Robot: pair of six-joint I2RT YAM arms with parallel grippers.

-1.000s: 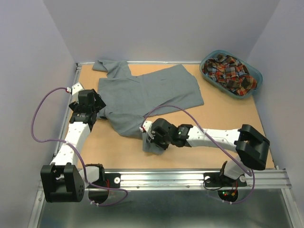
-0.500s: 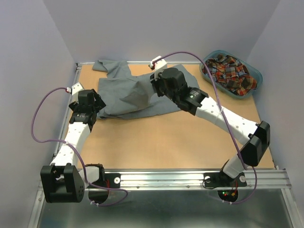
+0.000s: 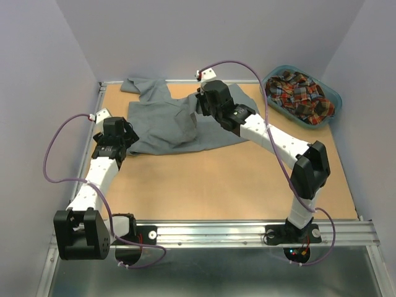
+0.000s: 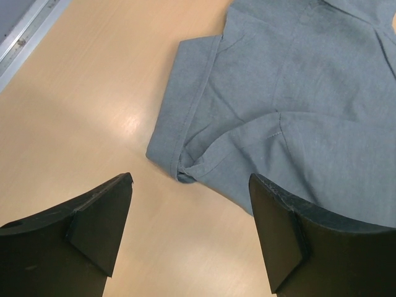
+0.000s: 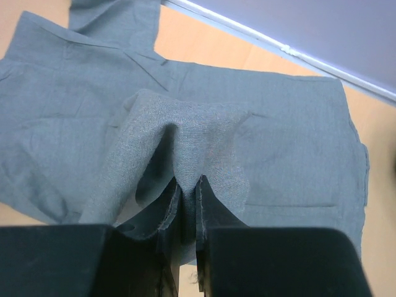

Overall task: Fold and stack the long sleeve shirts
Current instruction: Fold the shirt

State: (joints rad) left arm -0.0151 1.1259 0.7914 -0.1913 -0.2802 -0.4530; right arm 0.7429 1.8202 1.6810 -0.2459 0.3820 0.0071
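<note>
The grey long sleeve shirt lies spread at the back left of the table, with one part folded over itself. My right gripper hovers over its far right part, shut on a raised ridge of the grey cloth pinched between the fingers. To the shirt's left, my left gripper is open well above the wood, and the shirt's folded corner lies just ahead of its fingertips. The plaid long sleeve shirt lies crumpled in the basket.
The teal oval basket stands at the back right corner. A metal rail runs along the near edge, and bare wooden tabletop lies between it and the shirt. Purple cables loop above both arms.
My right gripper has swung from the near middle of the table to the back, carrying the shirt's near part up and over the rest. The left gripper has barely moved.
</note>
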